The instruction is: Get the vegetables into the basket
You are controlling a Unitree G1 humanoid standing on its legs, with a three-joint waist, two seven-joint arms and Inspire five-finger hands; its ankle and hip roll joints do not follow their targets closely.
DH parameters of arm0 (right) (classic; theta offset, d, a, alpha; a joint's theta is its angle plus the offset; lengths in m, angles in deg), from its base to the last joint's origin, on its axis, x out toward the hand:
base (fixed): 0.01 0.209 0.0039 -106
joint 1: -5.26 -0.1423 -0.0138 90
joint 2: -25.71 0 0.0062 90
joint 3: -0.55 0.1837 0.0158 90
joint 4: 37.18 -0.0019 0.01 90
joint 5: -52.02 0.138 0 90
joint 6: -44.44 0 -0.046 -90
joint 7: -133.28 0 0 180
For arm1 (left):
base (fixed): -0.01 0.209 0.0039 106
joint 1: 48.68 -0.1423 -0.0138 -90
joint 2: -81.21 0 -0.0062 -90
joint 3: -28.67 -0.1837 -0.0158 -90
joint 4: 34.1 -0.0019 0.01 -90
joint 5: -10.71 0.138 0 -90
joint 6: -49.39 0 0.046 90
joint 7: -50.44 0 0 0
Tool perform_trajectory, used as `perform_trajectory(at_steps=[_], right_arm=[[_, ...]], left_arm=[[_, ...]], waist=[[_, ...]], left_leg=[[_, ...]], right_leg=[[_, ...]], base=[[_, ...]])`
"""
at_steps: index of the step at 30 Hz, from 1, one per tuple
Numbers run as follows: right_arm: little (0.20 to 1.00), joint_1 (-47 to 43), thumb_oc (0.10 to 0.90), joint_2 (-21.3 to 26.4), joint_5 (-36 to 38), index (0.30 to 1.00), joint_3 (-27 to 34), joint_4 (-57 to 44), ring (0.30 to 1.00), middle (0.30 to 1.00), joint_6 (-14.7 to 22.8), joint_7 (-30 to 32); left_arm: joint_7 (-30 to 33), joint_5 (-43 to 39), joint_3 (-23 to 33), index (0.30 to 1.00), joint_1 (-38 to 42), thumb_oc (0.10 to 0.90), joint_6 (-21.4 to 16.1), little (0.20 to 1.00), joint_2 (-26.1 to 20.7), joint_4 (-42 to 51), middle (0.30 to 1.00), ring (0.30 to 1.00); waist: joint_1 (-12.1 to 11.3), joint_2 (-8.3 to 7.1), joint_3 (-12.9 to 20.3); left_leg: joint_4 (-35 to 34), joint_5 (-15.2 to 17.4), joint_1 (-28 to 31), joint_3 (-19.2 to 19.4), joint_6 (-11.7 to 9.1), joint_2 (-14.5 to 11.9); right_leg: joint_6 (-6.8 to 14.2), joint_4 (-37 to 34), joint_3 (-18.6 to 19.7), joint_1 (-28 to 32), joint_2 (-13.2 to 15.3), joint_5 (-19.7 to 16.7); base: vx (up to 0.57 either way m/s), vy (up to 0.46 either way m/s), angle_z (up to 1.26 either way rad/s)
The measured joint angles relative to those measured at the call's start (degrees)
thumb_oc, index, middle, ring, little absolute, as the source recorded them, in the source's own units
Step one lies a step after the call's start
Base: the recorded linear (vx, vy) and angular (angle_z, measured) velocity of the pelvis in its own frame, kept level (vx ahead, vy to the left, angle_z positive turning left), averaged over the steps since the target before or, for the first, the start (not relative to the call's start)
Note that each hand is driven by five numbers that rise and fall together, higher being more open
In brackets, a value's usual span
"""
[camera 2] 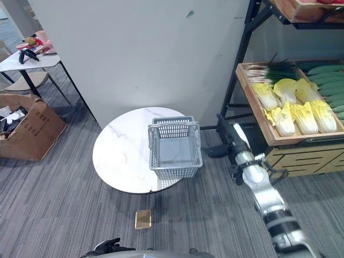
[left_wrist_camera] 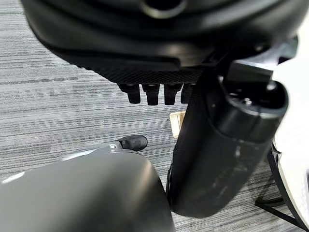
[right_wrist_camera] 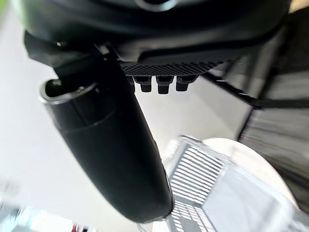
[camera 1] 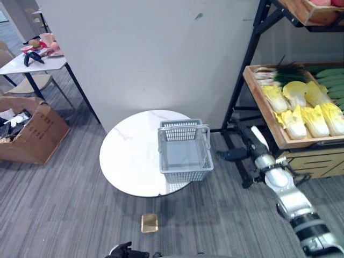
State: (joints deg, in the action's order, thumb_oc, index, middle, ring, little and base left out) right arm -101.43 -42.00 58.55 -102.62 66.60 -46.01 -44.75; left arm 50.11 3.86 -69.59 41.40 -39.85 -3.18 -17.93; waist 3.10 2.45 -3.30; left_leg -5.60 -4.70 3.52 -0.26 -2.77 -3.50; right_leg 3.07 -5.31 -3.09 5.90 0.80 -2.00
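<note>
The grey basket (camera 1: 184, 153) sits on the round white table (camera 1: 129, 156), at its right edge, long axis running away from the robot, handles up. The cabbages (camera 1: 306, 110) lie in the wooden tray (camera 1: 267, 107) on the rack at right, leaf tips pointing away from the robot. Right hand (camera 2: 232, 138) hangs between basket and rack, fingers straight, holding nothing. The left wrist view adds the left hand (left_wrist_camera: 212, 150), fingers straight, empty, over carpet, with a small tan block (left_wrist_camera: 176, 123) past its fingers.
</note>
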Motion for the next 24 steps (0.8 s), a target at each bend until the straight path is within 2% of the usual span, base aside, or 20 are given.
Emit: perform_trajectory(at_steps=[2, 5, 8, 10, 15, 18, 22, 24], right_arm=[[1.000, -2.2, 0.900, 0.3, -0.1, 1.000, 0.0, 0.3, 1.000, 1.000, 0.1, 0.6], [1.000, -9.8, 0.900, 1.4, -0.1, 1.000, -5.4, 4.7, 1.000, 1.000, -0.1, 0.6], [1.000, -12.1, 0.900, 1.5, -0.2, 1.000, -7.1, 8.2, 1.000, 1.000, -0.1, 0.5], [1.000, -16.1, 0.900, 1.6, -1.4, 1.000, -10.8, 13.8, 1.000, 1.000, -0.9, 0.2], [1.000, -27.5, 0.900, 2.0, -2.4, 1.000, -16.7, 28.1, 1.000, 1.000, -2.2, -0.5], [1.000, -33.4, 0.900, 2.1, -2.5, 1.000, -19.7, 34.1, 1.000, 1.000, -2.4, -0.7], [1.000, -38.6, 0.900, 1.8, -2.8, 1.000, -20.2, 39.3, 1.000, 1.000, -3.0, -0.7], [1.000, -42.4, 0.900, 1.8, -2.8, 1.000, -23.2, 41.7, 1.000, 1.000, -3.2, -0.8]], left_arm=[[0.0, -0.1, 0.0, 1.000, 0.2, 0.900, 0.0, 1.000, 0.0, 0.1, 1.000, 1.000], [0.0, -1.1, 0.1, 1.000, 0.4, 0.900, -0.2, 1.000, -0.1, 0.3, 1.000, 1.000], [0.0, -1.3, 0.1, 1.000, 0.6, 0.900, -0.4, 1.000, -0.5, 1.2, 1.000, 1.000], [0.0, -2.5, 0.1, 1.000, 1.1, 0.900, -0.5, 1.000, -0.9, 1.3, 1.000, 1.000], [-0.4, -5.6, 1.1, 1.000, 1.5, 0.900, -1.0, 1.000, -1.2, 1.3, 1.000, 1.000], [-0.9, -6.7, 1.1, 1.000, 2.0, 0.900, -1.2, 1.000, -1.3, 1.3, 1.000, 1.000], [-1.5, -8.1, 1.1, 1.000, 2.8, 0.900, -1.3, 1.000, -1.3, 1.3, 1.000, 1.000], [-1.7, -9.1, 1.0, 1.000, 3.3, 0.900, -1.4, 1.000, -1.3, 1.3, 1.000, 1.000]], waist=[[-0.6, -0.17, -0.1], [-1.7, -0.39, -0.3], [-3.3, -1.29, -0.9], [-4.4, -2.11, -1.6], [-5.2, -2.77, -3.0], [-5.9, -2.71, -3.5], [-6.9, -2.47, -4.1], [-7.0, -2.21, -4.9]], left_leg=[[0.0, -0.1, -0.2, -0.7, -0.1, 0.0], [0.0, -0.4, -0.9, -1.2, -0.1, 0.0], [0.2, -0.6, -1.0, -2.3, -0.1, 0.1], [0.3, -0.7, -1.6, -3.0, -0.1, 0.2], [0.3, -1.4, -3.3, -4.6, -0.1, 0.5], [0.3, -1.9, -4.7, -5.5, -0.2, 0.5], [0.3, -2.5, -7.0, -7.0, -0.4, 0.6], [0.4, -2.9, -8.2, -7.1, -0.5, 0.5]], right_leg=[[0.0, 0.0, -0.3, -0.1, 0.0, 0.0], [-0.1, 0.0, -1.2, -0.2, -0.1, 0.0], [-0.2, 0.0, -2.1, 0.2, -0.1, -0.1], [-0.1, 0.0, -2.7, -0.1, 0.0, 0.0], [-0.1, 0.0, -4.1, -1.1, 0.2, 0.0], [-0.1, 0.0, -5.3, -2.1, 0.1, 0.0], [-0.2, 0.0, -6.7, -3.6, 0.0, -0.1], [-0.2, 0.0, -6.7, -4.9, -0.1, -0.1]], base=[[-0.01, -0.007, 0.19], [0.02, -0.004, 0.09], [0.03, -0.002, 0.20], [-0.01, -0.009, 0.15], [-0.04, -0.005, 0.17], [-0.05, 0.001, 0.18], [-0.09, -0.008, 0.19], [-0.08, -0.004, 0.05]])
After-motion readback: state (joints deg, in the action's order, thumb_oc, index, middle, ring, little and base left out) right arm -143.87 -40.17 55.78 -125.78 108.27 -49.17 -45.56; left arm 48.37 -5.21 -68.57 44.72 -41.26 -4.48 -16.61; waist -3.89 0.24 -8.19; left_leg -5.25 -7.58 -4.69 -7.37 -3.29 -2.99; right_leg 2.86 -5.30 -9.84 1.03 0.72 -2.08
